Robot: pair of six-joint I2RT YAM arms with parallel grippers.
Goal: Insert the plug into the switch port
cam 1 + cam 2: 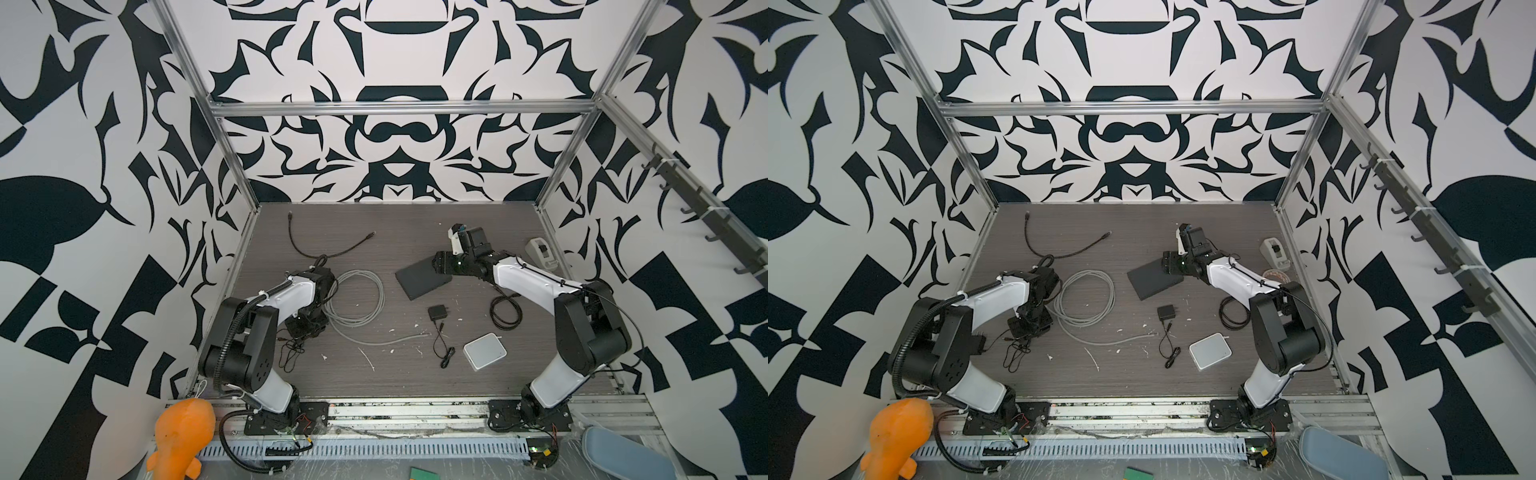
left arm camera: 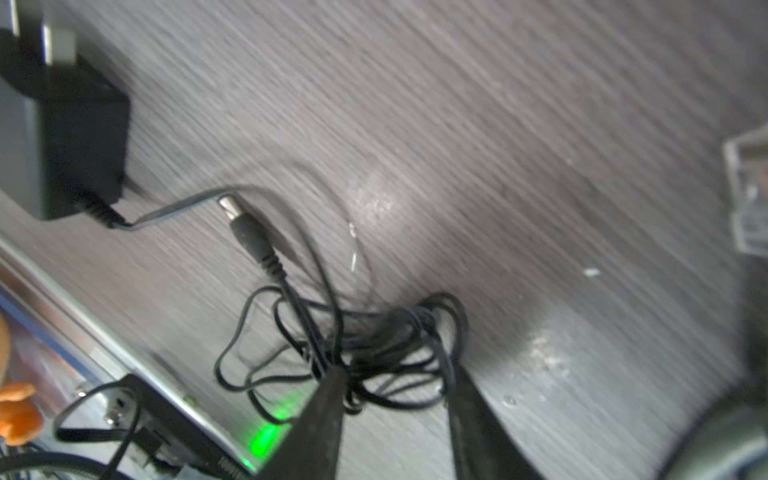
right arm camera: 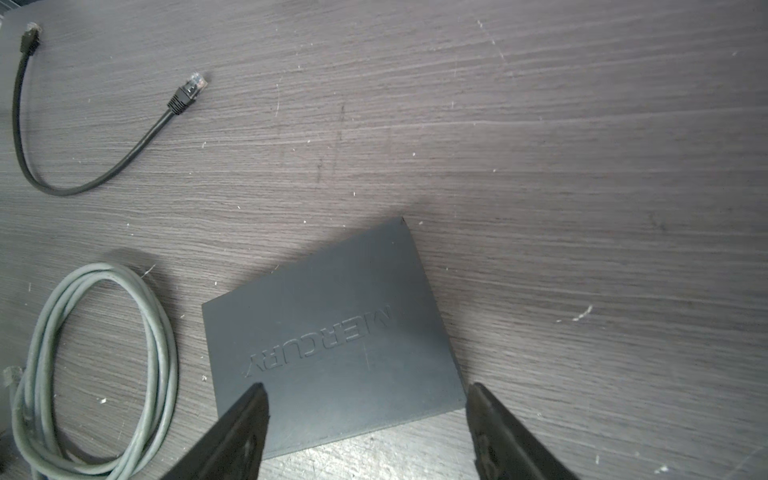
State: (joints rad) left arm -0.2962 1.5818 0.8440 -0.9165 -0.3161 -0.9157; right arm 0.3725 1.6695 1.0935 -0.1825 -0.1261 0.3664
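The switch (image 1: 417, 278) (image 1: 1150, 280) is a flat matte-black box marked MERCURY (image 3: 332, 340), lying right of the table's middle. Its port does not show in any view. My right gripper (image 3: 365, 399) (image 1: 440, 266) hovers open at one short end of it, one fingertip (image 3: 249, 411) over the top face, the other beside a corner. The plug (image 2: 245, 228) is a small barrel tip on a thin black cord running from a black adapter (image 2: 70, 137). My left gripper (image 2: 395, 374) (image 1: 305, 332) is low over the cord's tangle (image 2: 374, 340), jaws apart with loops between the tips.
A grey coiled cable (image 1: 357, 299) lies between the arms, a black patch cable (image 1: 328, 245) farther back. A second black adapter (image 1: 436, 311) and a white box (image 1: 485, 351) sit front right. A black cable coil (image 1: 505, 309) lies under the right arm.
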